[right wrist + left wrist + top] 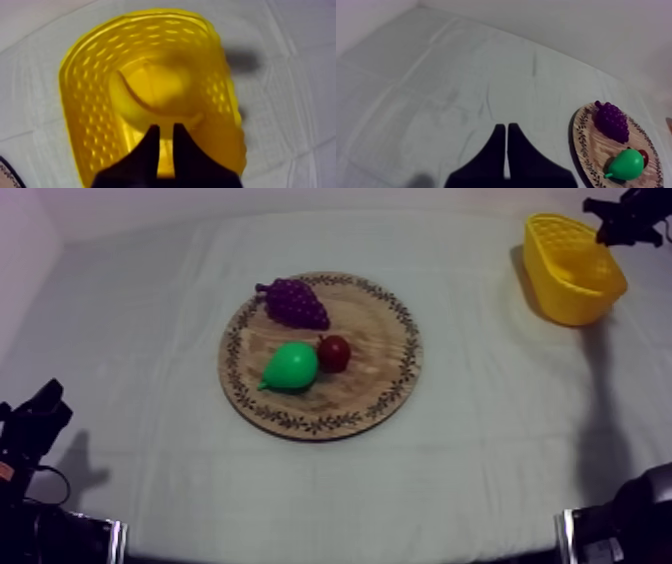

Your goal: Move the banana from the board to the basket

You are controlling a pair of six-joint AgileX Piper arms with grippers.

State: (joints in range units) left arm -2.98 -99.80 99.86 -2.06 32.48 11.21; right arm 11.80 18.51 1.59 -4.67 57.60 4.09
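The banana (pixel 152 92) lies curved on the floor of the yellow basket (pixel 85 100), and in the right wrist view my right gripper (pixel 166 129) hangs just above it, fingers a little apart with nothing between them. From above, the basket (pixel 570 303) stands at the far right of the table with the right gripper (pixel 612 228) over its back rim. The round wooden board (pixel 385 378) at the table's middle carries a bunch of grapes (pixel 295 301), a green pear (pixel 292 366) and a small red fruit (pixel 334 352). My left gripper (pixel 45 403) rests low at the left, fingers together (pixel 507 127).
The left wrist view takes in the board's rim (pixel 581 145) with the grapes (pixel 611 120) and pear (pixel 626 164) off to one side of the shut fingers. Bare cloth (pixel 500 458) lies between the board and the basket.
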